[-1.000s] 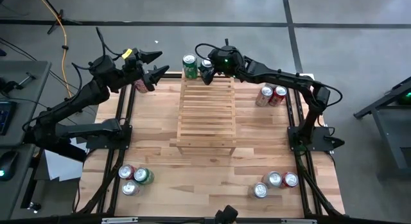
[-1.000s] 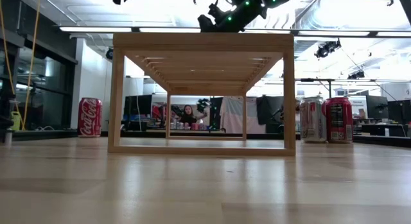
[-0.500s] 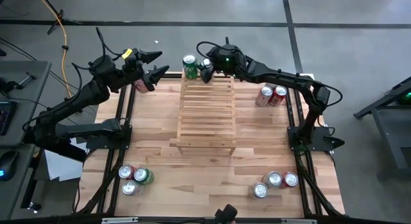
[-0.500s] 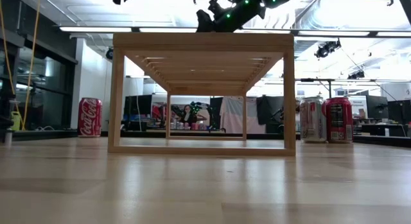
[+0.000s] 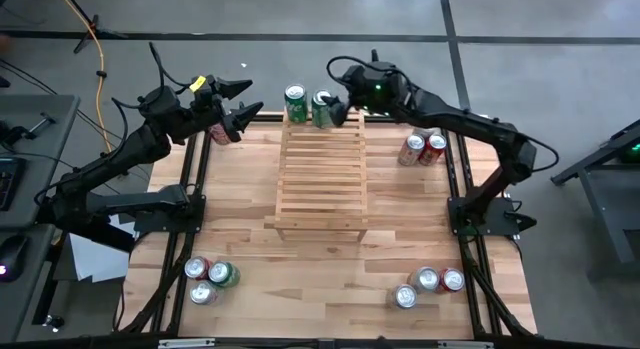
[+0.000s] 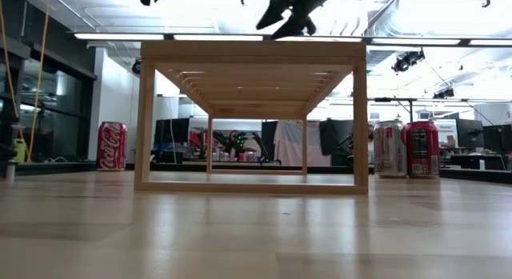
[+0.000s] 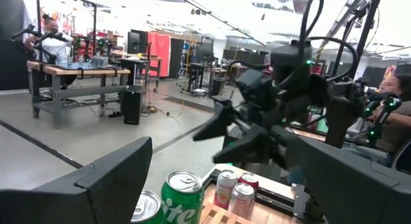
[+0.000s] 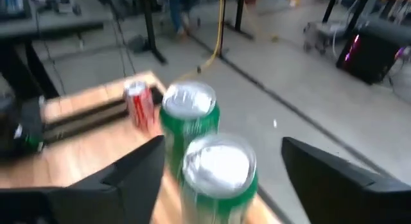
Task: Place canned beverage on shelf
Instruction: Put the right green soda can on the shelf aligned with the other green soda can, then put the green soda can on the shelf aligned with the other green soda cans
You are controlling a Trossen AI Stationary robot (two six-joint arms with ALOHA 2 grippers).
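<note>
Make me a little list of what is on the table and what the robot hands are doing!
shelf: wooden slatted rack in the table's middle
on shelf: two green cans at its far end
right gripper: open, beside the nearer green can, not holding it
left gripper: open, empty, over the far left corner
other cans: red can far left; pairs and groups near the other corners

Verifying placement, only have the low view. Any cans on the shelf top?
Observer: Yes. A green can and a second green can stand side by side at the shelf's far end.
Operator: Right end effector gripping one?
Observer: No. The right end effector is open, with its fingers either side of the second green can and gaps showing.
Operator: Left arm?
Observer: The left end effector is open, raised over the table's far left corner, near a red can.
</note>
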